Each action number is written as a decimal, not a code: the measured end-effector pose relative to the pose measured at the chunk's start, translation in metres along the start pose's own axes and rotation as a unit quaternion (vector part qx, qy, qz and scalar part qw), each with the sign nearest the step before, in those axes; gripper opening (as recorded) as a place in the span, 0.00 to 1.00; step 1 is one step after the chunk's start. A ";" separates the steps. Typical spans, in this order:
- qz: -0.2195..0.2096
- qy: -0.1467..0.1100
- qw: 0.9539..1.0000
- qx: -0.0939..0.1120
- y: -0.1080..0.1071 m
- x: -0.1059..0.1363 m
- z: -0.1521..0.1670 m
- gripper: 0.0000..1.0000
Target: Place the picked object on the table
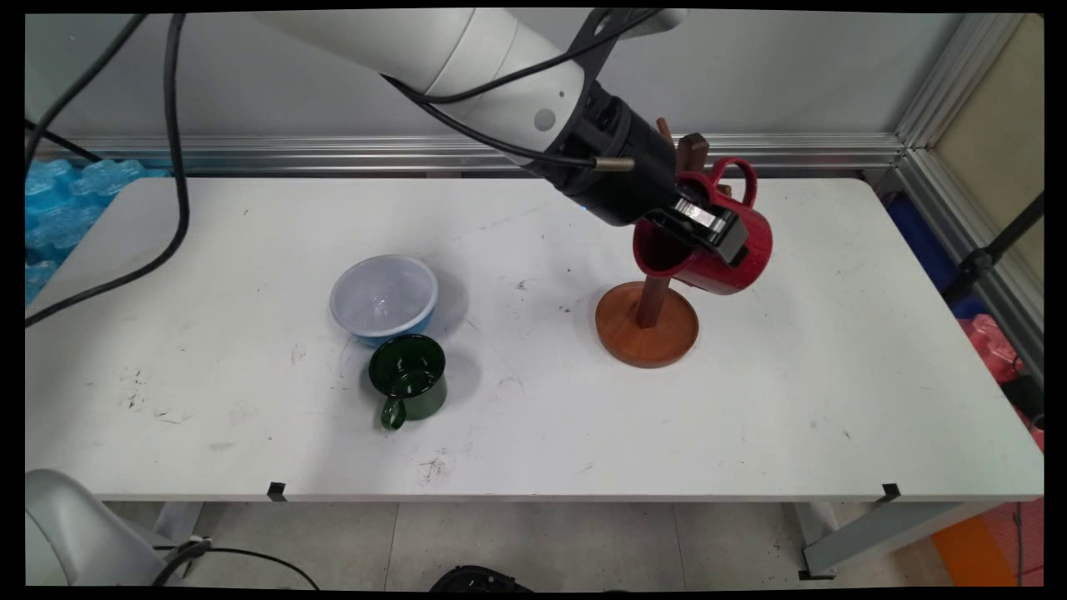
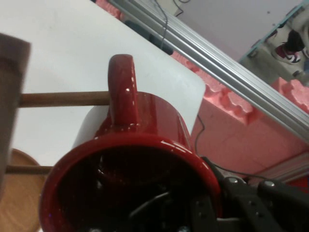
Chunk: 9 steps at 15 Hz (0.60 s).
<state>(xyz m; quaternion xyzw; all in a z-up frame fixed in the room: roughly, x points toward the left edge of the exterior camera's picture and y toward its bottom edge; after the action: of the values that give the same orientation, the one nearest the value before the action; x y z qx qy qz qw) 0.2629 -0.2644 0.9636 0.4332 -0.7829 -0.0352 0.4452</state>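
Mid-surface (image 1: pixel 208 275), a blue bowl (image 1: pixel 383 298) touches a green mug (image 1: pixel 410 385). Toward the right edge, the gripper (image 1: pixel 708 227) clamps the red mug's (image 1: pixel 723 250) rim at a wooden mug tree (image 1: pixel 648 321), handle (image 2: pixel 121 87) around a peg (image 2: pixel 63 98). Glossy, rigid, probably slippery; the rim seems the best hold.

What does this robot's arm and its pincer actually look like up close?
The arm is a thick, rounded white tube with a small grey round button near its wrist. Loose black cables hang along it. It ends in a black cylindrical wrist with a short metal pin sticking out, then the black pincer, whose fingers carry silvery metal plates. No lettering shows.
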 end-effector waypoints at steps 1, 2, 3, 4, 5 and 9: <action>0.000 0.000 1.000 -0.003 0.003 0.000 -0.001 0.00; 0.001 0.000 1.000 -0.005 0.006 0.000 -0.003 0.00; 0.001 -0.001 1.000 -0.007 0.008 0.000 -0.005 0.00; 0.002 -0.001 1.000 -0.009 0.010 -0.001 -0.007 0.00; 0.002 -0.002 1.000 -0.009 0.011 -0.001 -0.008 0.00; 0.015 -0.016 1.000 0.000 0.012 -0.004 -0.021 0.00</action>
<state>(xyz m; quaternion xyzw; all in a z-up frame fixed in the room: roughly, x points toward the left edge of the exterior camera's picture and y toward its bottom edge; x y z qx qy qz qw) 0.2711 -0.2474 0.9792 0.4209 -0.7961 -0.0353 0.4335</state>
